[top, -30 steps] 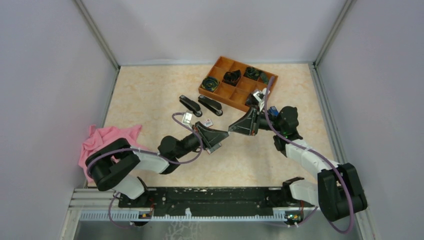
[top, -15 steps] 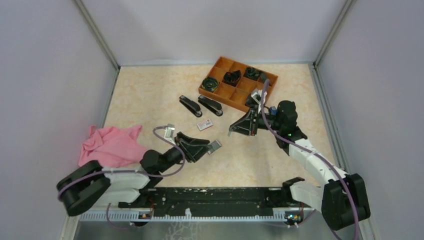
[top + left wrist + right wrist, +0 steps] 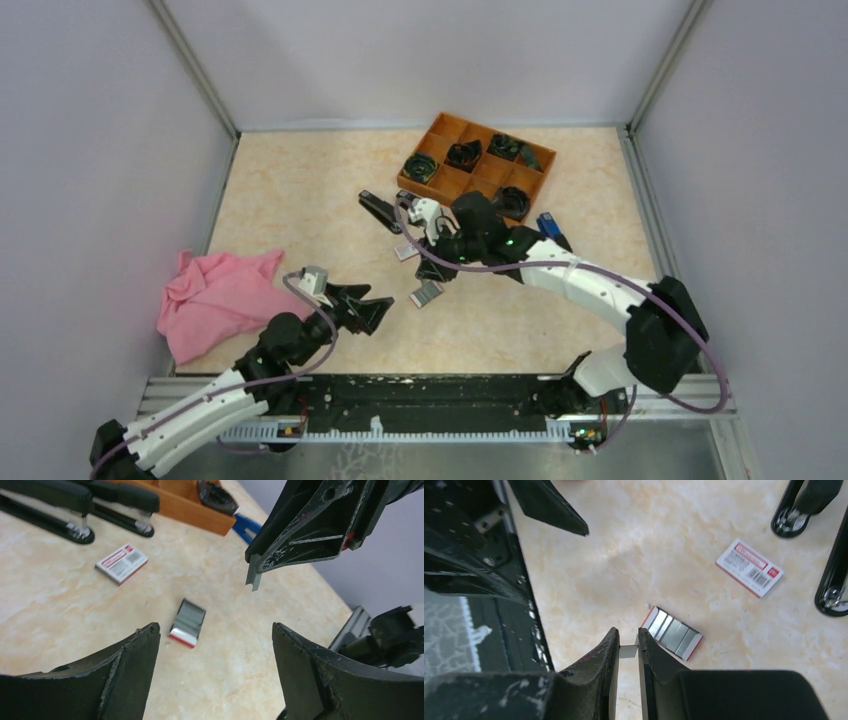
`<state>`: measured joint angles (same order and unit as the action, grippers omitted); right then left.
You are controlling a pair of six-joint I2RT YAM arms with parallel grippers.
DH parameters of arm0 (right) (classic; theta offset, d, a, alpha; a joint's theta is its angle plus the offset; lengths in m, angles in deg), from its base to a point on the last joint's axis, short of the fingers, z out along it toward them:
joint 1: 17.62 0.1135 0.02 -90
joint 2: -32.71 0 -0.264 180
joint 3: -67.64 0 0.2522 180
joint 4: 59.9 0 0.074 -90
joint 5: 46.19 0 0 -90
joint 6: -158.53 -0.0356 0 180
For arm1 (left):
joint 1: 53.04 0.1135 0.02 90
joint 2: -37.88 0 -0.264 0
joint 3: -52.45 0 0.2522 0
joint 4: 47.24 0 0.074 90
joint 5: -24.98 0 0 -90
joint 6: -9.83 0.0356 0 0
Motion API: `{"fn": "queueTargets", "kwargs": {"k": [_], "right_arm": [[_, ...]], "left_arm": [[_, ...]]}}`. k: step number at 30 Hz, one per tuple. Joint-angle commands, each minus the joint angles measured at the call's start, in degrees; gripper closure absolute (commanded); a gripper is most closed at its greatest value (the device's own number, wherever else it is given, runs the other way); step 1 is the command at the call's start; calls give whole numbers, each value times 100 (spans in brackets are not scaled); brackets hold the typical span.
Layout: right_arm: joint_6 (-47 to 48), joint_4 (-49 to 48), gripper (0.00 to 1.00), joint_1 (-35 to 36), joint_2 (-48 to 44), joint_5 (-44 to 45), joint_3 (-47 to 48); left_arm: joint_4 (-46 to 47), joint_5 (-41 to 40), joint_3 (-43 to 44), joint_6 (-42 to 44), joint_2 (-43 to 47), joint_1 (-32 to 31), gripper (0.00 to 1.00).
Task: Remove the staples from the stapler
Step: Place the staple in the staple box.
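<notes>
Staples pinched between nearly closed right gripper; left gripper spread wide, empty.

Counted two staplers on surface: first stapler, second stapler. One white-and-red box. Staples came to two pieces: one staple block on surface, one small silvery strip pinched in right gripper. One orange tray; four black items counted inside it from top view. One pink cloth. One blue object. Grippers were two, left gripper included.
</notes>
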<state>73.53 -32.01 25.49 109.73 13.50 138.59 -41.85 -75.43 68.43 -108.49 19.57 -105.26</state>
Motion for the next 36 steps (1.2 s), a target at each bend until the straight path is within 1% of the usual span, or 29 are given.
{"fn": "queueTargets", "kwargs": {"k": [1,7,12,16,36], "right_arm": [[371,649,82,375,646,1123,419],[353,1079,82,537,1563,1508,1041],[354,1124,82,623,2046,1573,1271],[338,1181,82,694,2278,1612,1439],[309,1392,81,712,2870,1712,1795]], "left_arm": [[-705,-285,-218,145,136,22,12],[-452,-335,-241,153,-377,30,13],[17,-307,-352,157,-764,34,13],[179,-309,-360,195,-973,31,14],[150,-292,-471,155,-807,33,14]]}}
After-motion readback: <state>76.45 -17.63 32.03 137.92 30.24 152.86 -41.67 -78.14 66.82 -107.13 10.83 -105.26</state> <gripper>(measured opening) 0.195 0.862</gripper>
